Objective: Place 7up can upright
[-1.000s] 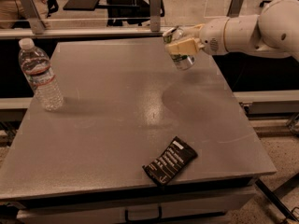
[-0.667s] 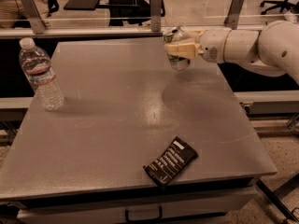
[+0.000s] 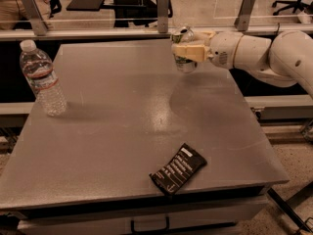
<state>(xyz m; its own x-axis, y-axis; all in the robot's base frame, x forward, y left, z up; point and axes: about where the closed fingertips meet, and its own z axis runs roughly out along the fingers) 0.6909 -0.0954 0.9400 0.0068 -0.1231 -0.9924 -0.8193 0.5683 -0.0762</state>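
The 7up can (image 3: 185, 62) is a small silver can with green and white markings. It is held roughly upright above the far right part of the grey table (image 3: 122, 131). My gripper (image 3: 188, 49) reaches in from the right on the white arm (image 3: 264, 55) and is shut on the can, with cream fingers (image 3: 190, 51) wrapped across its upper half. The can's bottom hangs a little above the tabletop, with its shadow on the surface below it.
A clear plastic water bottle (image 3: 43, 80) stands upright near the table's left edge. A flat black snack wrapper (image 3: 178, 169) lies near the front edge. A rail with metal posts (image 3: 163, 4) runs behind the table.
The arm has turned the can a little but kept it in the same place above the table. The bottle and the wrapper have not moved.
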